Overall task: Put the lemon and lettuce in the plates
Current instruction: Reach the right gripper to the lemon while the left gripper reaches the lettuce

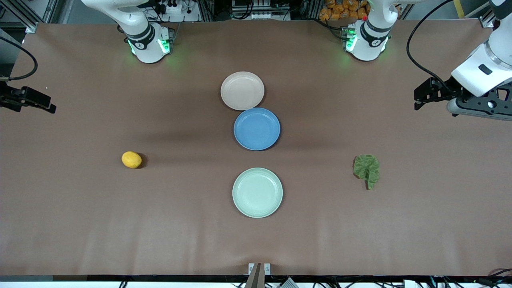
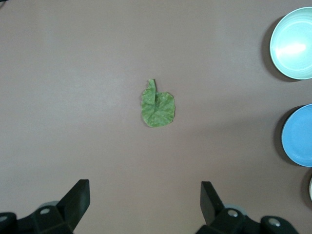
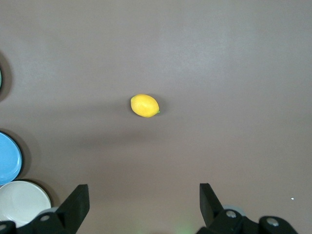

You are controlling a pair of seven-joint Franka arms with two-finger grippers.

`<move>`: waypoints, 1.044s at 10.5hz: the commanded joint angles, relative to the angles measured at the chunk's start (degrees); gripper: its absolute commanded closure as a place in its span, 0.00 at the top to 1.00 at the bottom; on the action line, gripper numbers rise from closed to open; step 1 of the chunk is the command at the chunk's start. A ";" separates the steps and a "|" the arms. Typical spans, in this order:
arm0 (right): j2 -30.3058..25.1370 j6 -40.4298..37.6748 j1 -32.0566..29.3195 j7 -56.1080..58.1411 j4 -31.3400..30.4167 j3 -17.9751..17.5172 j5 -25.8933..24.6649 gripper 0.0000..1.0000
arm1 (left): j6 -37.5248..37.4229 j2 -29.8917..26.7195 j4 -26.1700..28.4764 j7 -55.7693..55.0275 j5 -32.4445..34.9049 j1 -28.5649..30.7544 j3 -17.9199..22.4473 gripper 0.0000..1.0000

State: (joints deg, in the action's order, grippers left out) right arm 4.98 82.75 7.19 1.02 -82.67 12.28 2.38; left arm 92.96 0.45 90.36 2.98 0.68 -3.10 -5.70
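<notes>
Lemon (image 1: 131,159), a small oval yellow-orange fruit, lies on the brown table (image 1: 80,224) toward the right arm's end, well apart from every plate and empty-handed of any gripper. The right gripper (image 1: 30,102) hangs over that end of the table, above bare cloth, and in its wrist view the two black fingers (image 3: 78,202) stand wide apart with the lemon centred ahead of them, so the claw is open and holding nothing.

Down the middle sit three round shallow plates: the beige-pink plate (image 1: 242,91) nearest the bases, a blue plate (image 1: 257,129) touching or slightly overlapping its rim, and the pale mint green plate (image 1: 257,192) nearest the front camera, apart from the blue one. All three look empty.

Toward the left arm's end the lettuce (image 1: 367,169), a flat crinkled dark green leaf with a short stem, lies flat on the cloth. The left gripper (image 1: 430,94) hangs over that end of the table; its wrist view shows its fingers (image 2: 78,200) spread with nothing between them.

Neither pick seems begun. For the lemon, I would bring the jaws straight down across its short axis, so it cannot roll out. The leaf looks harder: thin and flat, it probably calls for pinching a raised crinkle or the stem, with fingertips almost touching the cloth. The blue plate should be avoided.
</notes>
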 commanded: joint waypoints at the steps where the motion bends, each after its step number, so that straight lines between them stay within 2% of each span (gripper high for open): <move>1: -1.37 0.48 -0.34 -0.76 -1.62 -0.41 -0.54 1.00 | -1.38 0.78 -1.67 -0.34 -1.03 -0.24 0.17 1.00; 6: -1.11 1.09 -0.25 -0.76 -2.75 -0.50 -0.54 1.00 | -1.38 4.11 -1.67 -1.04 -1.03 -0.86 0.17 1.00; 9: -0.94 8.98 0.27 -0.76 -9.50 -0.59 -0.36 1.00 | -0.86 8.32 -1.59 -3.41 -0.51 -1.21 -0.10 1.00; 11: 1.77 15.66 0.19 -0.50 -14.34 -0.68 -0.19 1.00 | 2.82 11.05 -0.10 -3.50 -0.24 -0.77 -0.27 1.00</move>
State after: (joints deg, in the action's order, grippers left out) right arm 5.30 92.12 7.35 1.01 -91.07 11.91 2.39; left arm 93.30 8.46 90.31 0.89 0.68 -3.96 -5.91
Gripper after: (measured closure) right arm 0.000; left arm 0.000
